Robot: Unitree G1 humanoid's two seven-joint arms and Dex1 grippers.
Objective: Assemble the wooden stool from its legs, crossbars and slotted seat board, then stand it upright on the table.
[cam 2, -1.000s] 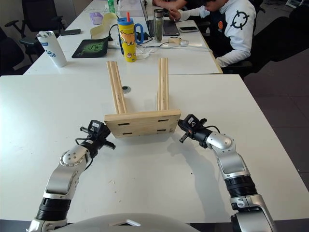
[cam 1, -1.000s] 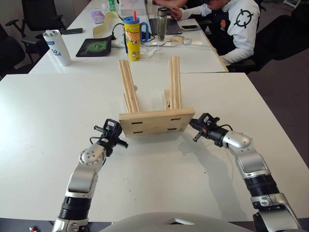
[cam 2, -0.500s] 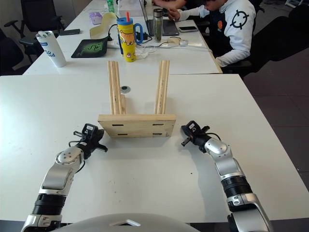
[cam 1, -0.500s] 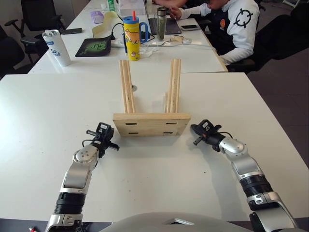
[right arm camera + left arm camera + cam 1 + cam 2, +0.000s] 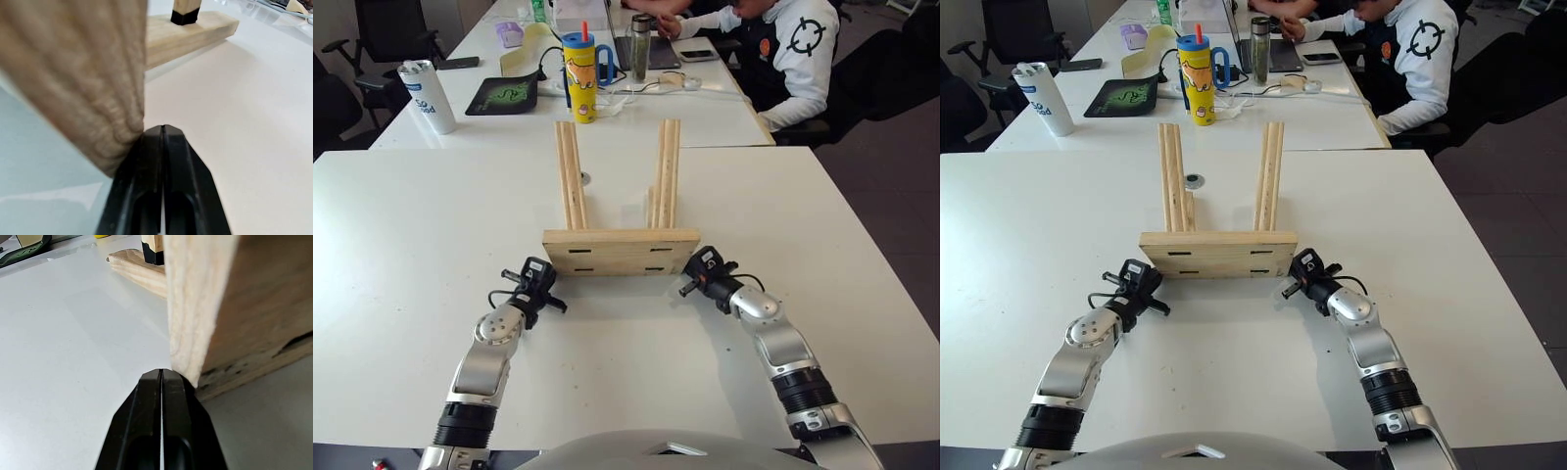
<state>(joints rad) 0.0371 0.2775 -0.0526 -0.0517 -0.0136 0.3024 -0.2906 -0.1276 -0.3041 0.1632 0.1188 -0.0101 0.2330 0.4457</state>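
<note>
Lying sideways, stool [image 5: 622,253] aims legs [image 5: 572,186] away; left gripper [image 5: 544,278], right gripper [image 5: 696,267] closed, empty.

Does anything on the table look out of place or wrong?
Yes: the stool lies on its side, its seat board standing on edge and its legs flat on the table, not upright. Nothing looks broken or spilled.

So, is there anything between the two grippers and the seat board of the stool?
Nothing visible does. The left gripper and the right gripper, both shut, have their tips right at the seat board's two lower corners, just above the table.
</note>
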